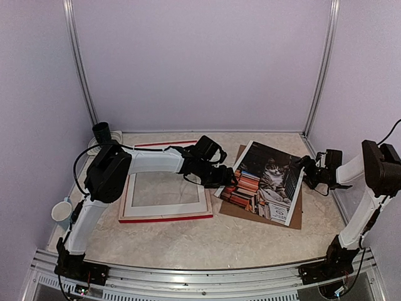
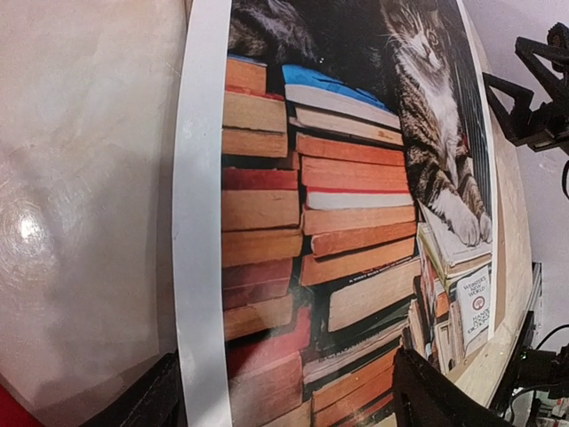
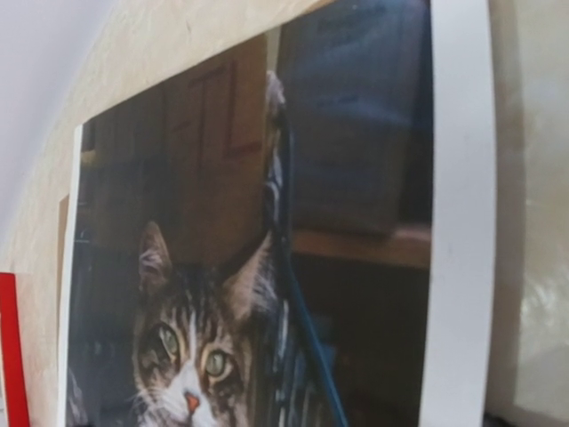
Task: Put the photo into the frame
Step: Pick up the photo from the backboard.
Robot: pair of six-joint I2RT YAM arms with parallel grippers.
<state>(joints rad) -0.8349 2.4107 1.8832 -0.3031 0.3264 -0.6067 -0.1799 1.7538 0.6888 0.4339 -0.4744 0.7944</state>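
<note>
The photo (image 1: 266,182), a print of a tabby cat among stacked books, lies tilted on a brown board at the right of the table. It fills the left wrist view (image 2: 338,222) and the right wrist view (image 3: 267,267). The frame (image 1: 166,217), red-edged with a white mat inside, lies flat at the left. My left gripper (image 1: 225,179) is at the photo's left edge. Its fingers (image 2: 142,400) stand wide apart over the print's book end, so the left gripper (image 2: 289,405) is open. My right gripper (image 1: 311,170) sits open at the photo's right edge. Its fingers stay out of its wrist view.
The brown backing board (image 1: 294,216) sticks out under the photo at the front right. A white cup (image 1: 61,212) stands by the left wall, and a black cylinder (image 1: 101,132) stands at the back left corner. A strip of the red frame (image 3: 9,347) shows past the photo.
</note>
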